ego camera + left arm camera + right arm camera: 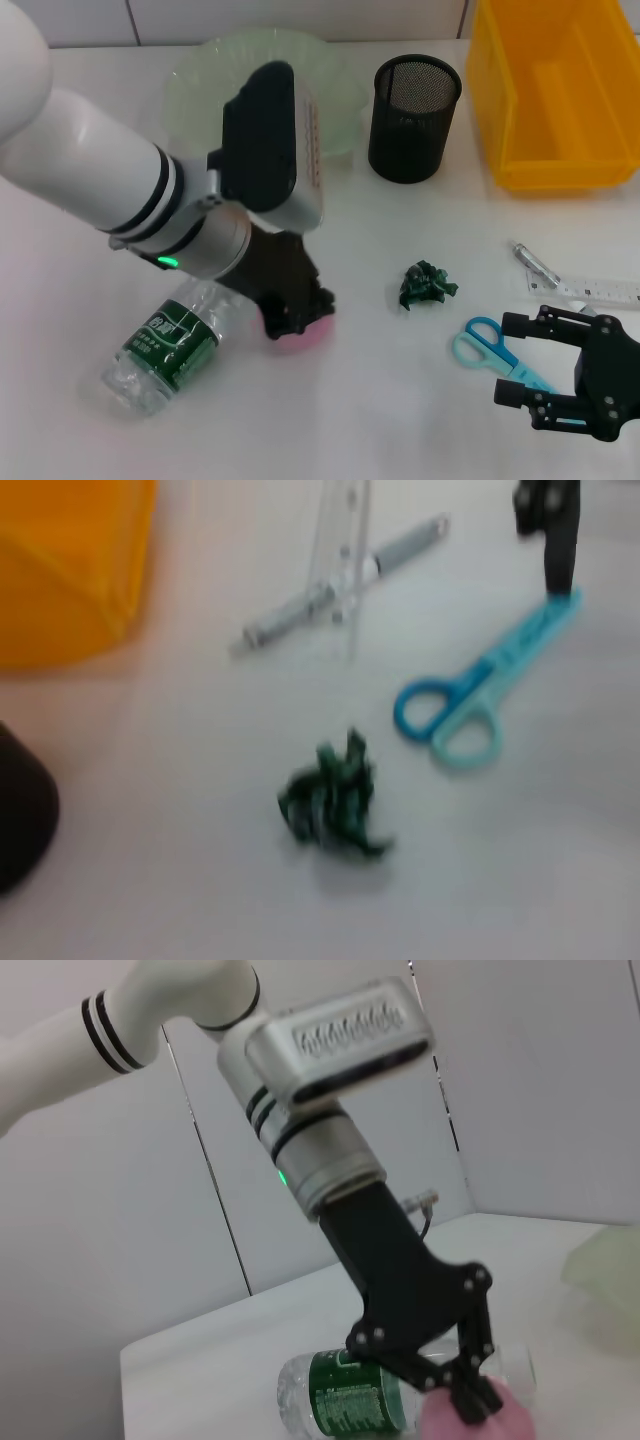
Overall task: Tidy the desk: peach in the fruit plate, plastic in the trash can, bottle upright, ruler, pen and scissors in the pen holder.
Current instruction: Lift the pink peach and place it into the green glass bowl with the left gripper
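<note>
My left gripper (297, 318) is down on the pink peach (303, 338) on the table, its fingers closed on the peach's top; the right wrist view shows the gripper (455, 1390) and the peach (500, 1422). The clear bottle (165, 350) with a green label lies on its side just left of it, also visible in the right wrist view (345, 1395). The crumpled green plastic (426, 283) lies mid-table. My right gripper (516, 360) is open in the air above the blue scissors (482, 340). The pen (535, 265) and clear ruler (590, 292) lie just beyond it.
The green fruit plate (200, 80) stands at the back, partly behind my left arm. The black mesh pen holder (413, 117) is to its right. A yellow bin (560, 160) fills the back right corner. The left wrist view shows the plastic (330, 800), scissors (470, 705) and pen (340, 585).
</note>
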